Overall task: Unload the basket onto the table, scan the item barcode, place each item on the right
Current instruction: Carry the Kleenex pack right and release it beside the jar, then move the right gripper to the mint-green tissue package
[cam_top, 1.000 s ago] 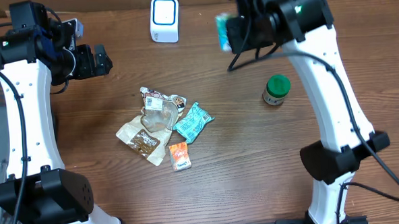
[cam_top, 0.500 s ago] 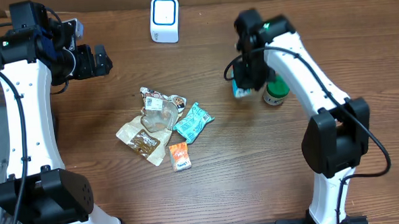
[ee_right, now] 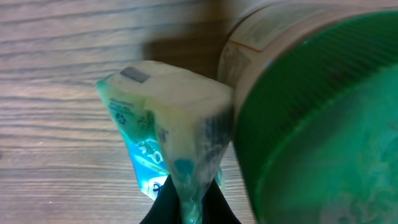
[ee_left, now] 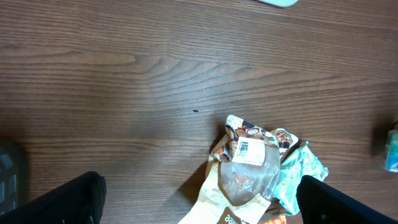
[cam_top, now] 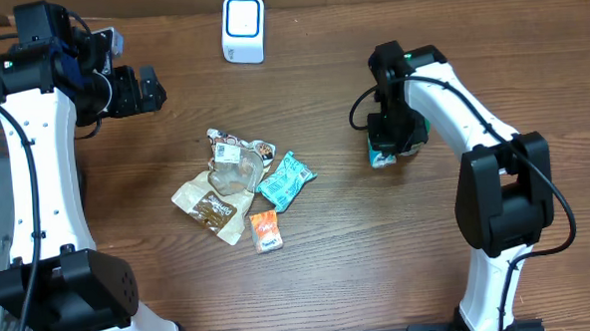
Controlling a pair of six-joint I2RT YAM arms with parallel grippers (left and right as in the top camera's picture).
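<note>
Two arms: mine, one busy and one waiting.
Right gripper [cam_top: 386, 150]: clamped on the teal packet [ee_right: 168, 149], pinching its lower edge; I hold it low over the tabletop [cam_top: 378, 242] at about three o'clock from the middle.
Green-lidded jar [cam_top: 410, 135]: right against the packet, on its three-o'clock side; in the wrist view the lid fills the right half of the picture.
Left gripper [cam_top: 137, 90]: fingers wide apart, holding nothing, up at ten o'clock.
Scanner [cam_top: 242, 28]: white box at twelve o'clock, well apart from my packet.
Pile [cam_top: 241, 188]: four other pouches at centre, untouched.
Step in hand: I judge I am setting this packet down beside the jar.
Next move: release cleanly without nudging the jar, then reach for a pouch from the pile.
</note>
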